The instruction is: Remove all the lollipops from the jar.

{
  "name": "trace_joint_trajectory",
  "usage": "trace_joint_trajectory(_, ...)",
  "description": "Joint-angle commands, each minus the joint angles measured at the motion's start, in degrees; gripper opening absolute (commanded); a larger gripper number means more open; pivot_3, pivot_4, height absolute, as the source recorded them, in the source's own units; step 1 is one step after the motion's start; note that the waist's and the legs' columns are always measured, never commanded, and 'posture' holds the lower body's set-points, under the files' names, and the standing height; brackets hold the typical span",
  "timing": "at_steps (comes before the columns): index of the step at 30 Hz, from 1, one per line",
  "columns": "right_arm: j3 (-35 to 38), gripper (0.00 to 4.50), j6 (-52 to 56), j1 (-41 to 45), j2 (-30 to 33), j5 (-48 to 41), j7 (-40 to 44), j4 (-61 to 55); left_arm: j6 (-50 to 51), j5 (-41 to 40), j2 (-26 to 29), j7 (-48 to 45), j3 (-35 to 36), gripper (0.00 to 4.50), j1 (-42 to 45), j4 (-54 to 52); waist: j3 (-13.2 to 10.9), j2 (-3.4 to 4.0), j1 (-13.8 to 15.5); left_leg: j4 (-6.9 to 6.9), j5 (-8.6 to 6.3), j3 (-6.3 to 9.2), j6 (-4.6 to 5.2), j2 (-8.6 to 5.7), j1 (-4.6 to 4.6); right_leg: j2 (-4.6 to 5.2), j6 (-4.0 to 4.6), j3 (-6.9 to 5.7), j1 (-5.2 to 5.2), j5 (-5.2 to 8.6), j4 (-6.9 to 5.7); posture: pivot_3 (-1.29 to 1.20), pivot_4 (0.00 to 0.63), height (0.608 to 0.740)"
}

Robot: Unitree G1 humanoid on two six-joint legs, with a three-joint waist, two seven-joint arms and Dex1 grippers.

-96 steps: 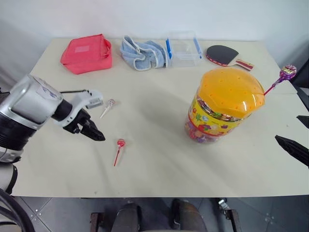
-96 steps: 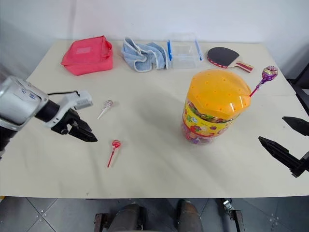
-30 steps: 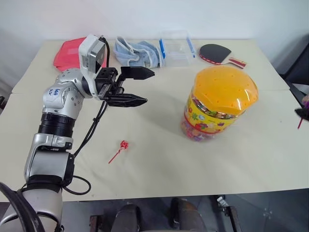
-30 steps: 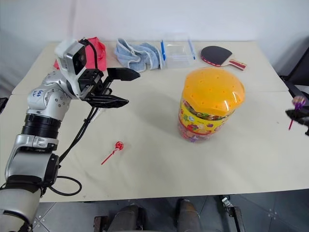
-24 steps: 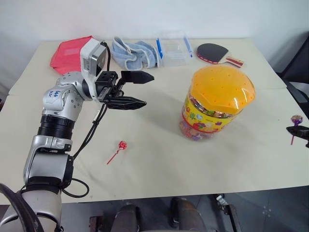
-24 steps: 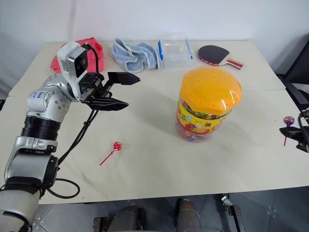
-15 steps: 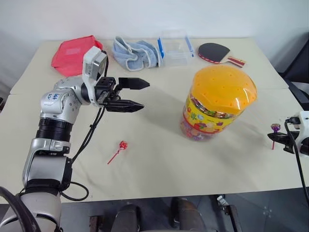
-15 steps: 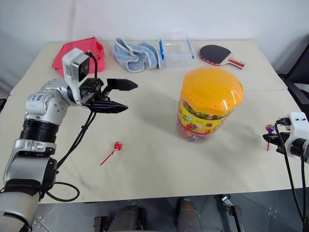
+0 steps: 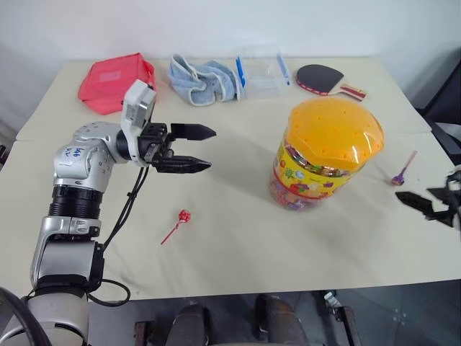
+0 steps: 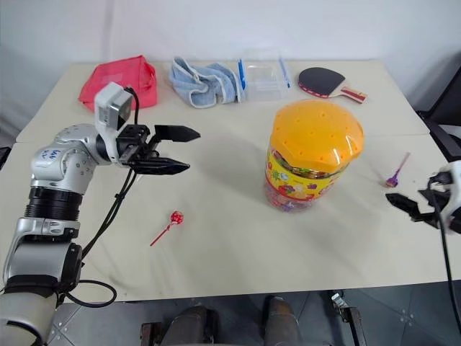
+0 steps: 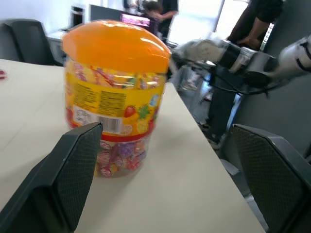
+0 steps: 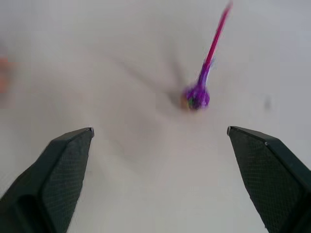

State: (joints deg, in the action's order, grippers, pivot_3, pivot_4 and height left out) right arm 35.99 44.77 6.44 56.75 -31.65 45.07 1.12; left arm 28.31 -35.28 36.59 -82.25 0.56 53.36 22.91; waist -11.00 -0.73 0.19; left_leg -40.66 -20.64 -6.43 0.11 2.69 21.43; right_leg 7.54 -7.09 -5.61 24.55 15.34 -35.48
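On the desk (image 9: 238, 238) we record the jar (image 9: 325, 155), upright right of centre, orange lid on, sweets visible through its clear wall. The purple lollipop (image 9: 400, 175) rests on the desk to the right of the jar, apart from it, head toward us and stick angled up and away. The red lollipop (image 9: 180, 218) lies on the near-left part of the desk, well apart from the jar. Our right pincer (image 9: 426, 202) sits low at the right edge just beyond the purple lollipop, fingers spread wide and empty; its wrist view shows the lollipop on the desk between the two fingertips, touching neither. Our left pincer (image 9: 191, 148) hangs above the desk left of the jar, pointing at it, fingers wide apart and holding nothing; its wrist view frames the jar between them. Along the far edge we list a red pouch (image 9: 115, 81), a blue cloth (image 9: 203, 78), a clear box (image 9: 261, 71) and a paddle (image 9: 330, 78).
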Motion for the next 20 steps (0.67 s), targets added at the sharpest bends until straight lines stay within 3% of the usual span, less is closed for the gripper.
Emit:
trace_joint_trajectory(1,7.6,4.48,-1.3,-5.5,-1.0,-4.4,5.1,-10.5,-0.3,0.9,2.1,2.4,3.4,4.50,-1.9,-1.4,0.0,0.00,0.1,0.01,0.00,0.00,0.00,0.00,0.00,0.00,0.00,0.00,0.00,0.00,0.00,0.00,0.150,0.740)
trace_joint_trajectory(9,4.7,4.48,-14.1,-15.5,-3.2,-2.9,16.9,-16.4,2.5,0.5,4.8,8.4,7.8,4.50,-10.4,-7.6,0.0,-0.02,0.0,0.03,-0.01,0.01,-0.01,-0.02,-0.04,0.01,-0.01,0.02,-0.04,-0.01,0.03,0.00,0.150,0.740)
trace_joint_trajectory(17,-3.8,4.48,-28.9,-14.4,-1.3,3.0,27.7,-5.3,6.0,-1.1,10.1,8.5,12.1,4.50,-22.2,-14.8,0.0,-0.02,-0.2,0.12,-0.02,-0.04,-0.02,-0.01,-0.15,0.01,0.00,0.06,-0.06,0.00,0.03,0.00,0.150,0.740)
trace_joint_trajectory(20,-6.3,4.48,-29.0,-11.6,-1.3,3.5,27.3,-2.3,7.8,-3.0,11.1,9.8,14.7,4.50,-27.0,-18.7,0.0,-0.01,-0.2,0.12,-0.02,-0.05,-0.02,-0.01,-0.17,0.01,0.00,0.07,-0.06,0.00,0.02,0.00,0.150,0.740)
